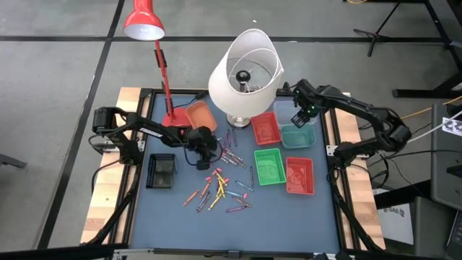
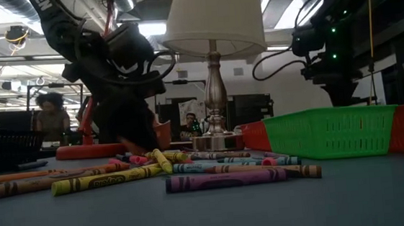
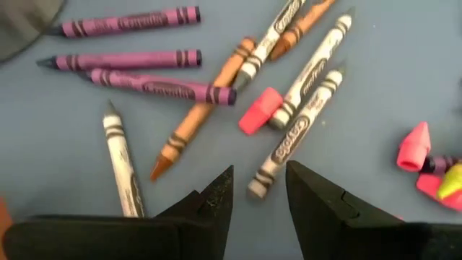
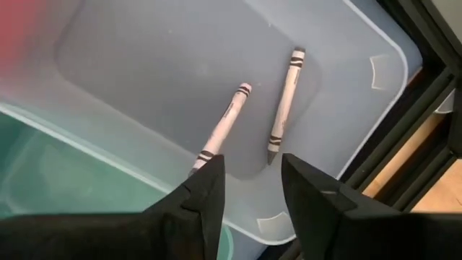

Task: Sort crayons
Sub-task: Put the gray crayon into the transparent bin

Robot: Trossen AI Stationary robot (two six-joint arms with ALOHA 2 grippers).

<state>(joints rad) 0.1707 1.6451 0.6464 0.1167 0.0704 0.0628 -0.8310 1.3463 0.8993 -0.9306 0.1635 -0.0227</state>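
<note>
Crayons (image 1: pixel 220 186) lie scattered on the blue mat in front of the white-shaded lamp (image 1: pixel 245 72). Left gripper (image 3: pixel 258 191) hovers over them beside the lamp, fingers apart, holding nothing. Right gripper (image 4: pixel 249 180), also spread and empty, hangs on the lamp's other side above a clear tray (image 4: pixel 216 65) containing two crayons.

A blue-grey table mat (image 1: pixel 289 217) carries several small rectangular plastic trays: a green mesh tray (image 1: pixel 268 166) near the middle, a red one (image 1: pixel 299 176) just to its right, another red tray (image 1: pixel 265 127) farther back, a teal tray (image 1: pixel 297 136) beside that, an orange tray (image 1: pixel 198 114) to the far left and a black tray (image 1: pixel 161 172) at the left. A white-shaded lamp on a silver base (image 1: pixel 244 76) stands at the far middle — a red desk lamp (image 1: pixel 144 22) leans in from the far left. A clear plastic bin (image 4: pixel 180 79) sits far right. Two people (image 2: pixel 52 114) show in the room behind.
</note>
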